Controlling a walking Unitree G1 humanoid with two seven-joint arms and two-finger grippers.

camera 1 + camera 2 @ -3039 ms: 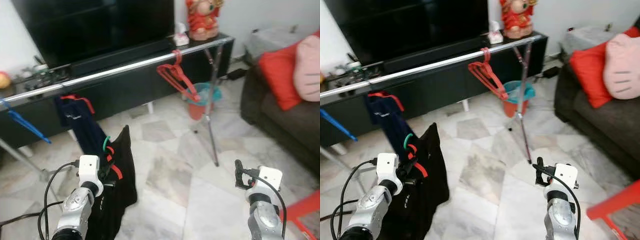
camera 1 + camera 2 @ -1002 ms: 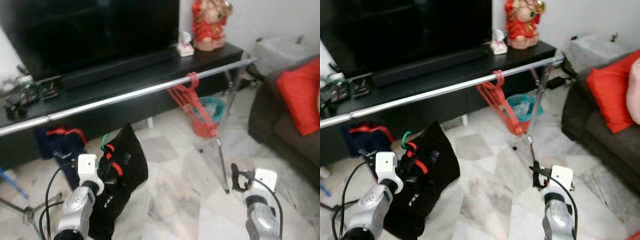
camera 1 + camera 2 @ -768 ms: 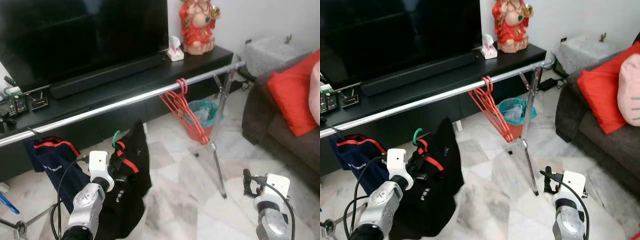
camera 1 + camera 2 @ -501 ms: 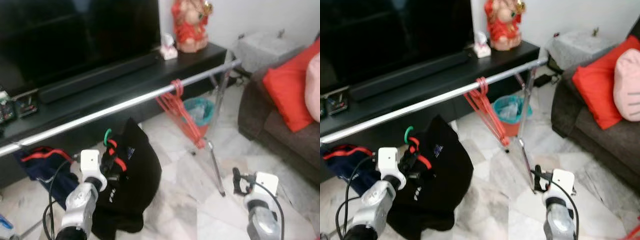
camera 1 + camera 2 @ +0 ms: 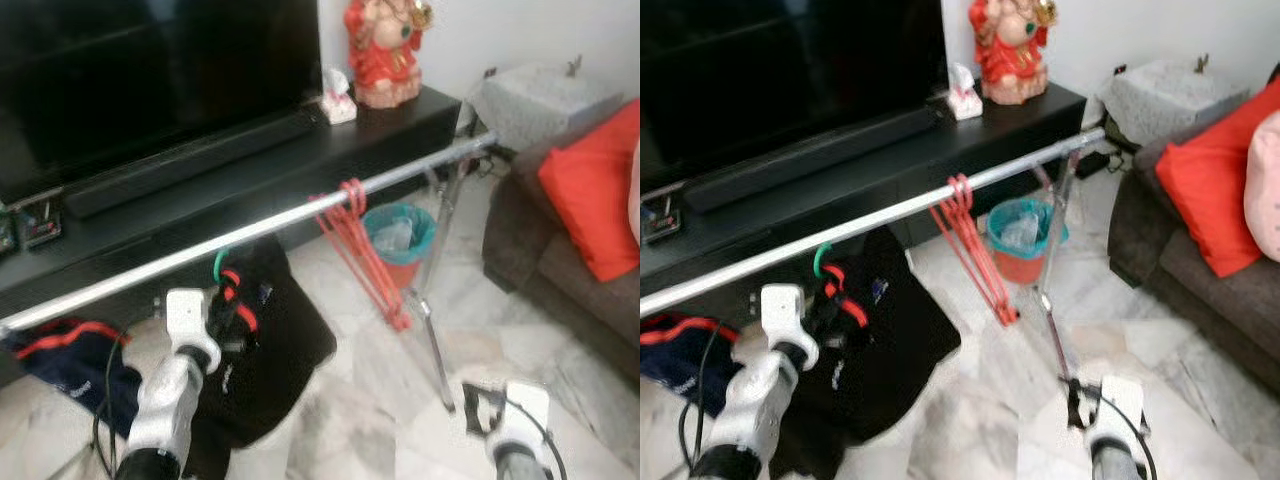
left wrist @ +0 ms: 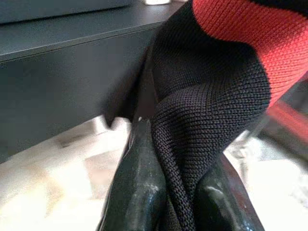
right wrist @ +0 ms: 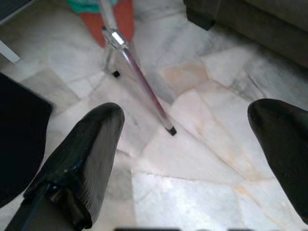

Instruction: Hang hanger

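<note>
Left claw gripping black garment w/ red trim, fingers pinching knit fabric between them in left wrist view. Garment riding on green-hooked hanger; hook sitting at or just under silver rail, can't tell if touching or seated over it. Garment body draping down below rail, lower hem nearing marble floor.

Right claw hanging low, near foot of rack leg, fingers spread wide apart, gripping nothing, marble floor showing between them.

Bunch of red hangers hanging on rail further toward robot's right, well apart from green hook. Teal-and-red bin standing behind rack leg. Navy garment w/ red edging hanging from rail at far left, beside left arm.

Black TV console running behind rail, carrying TV, soundbar, red figurine. Dark sofa w/ red cushion sitting at right.
</note>
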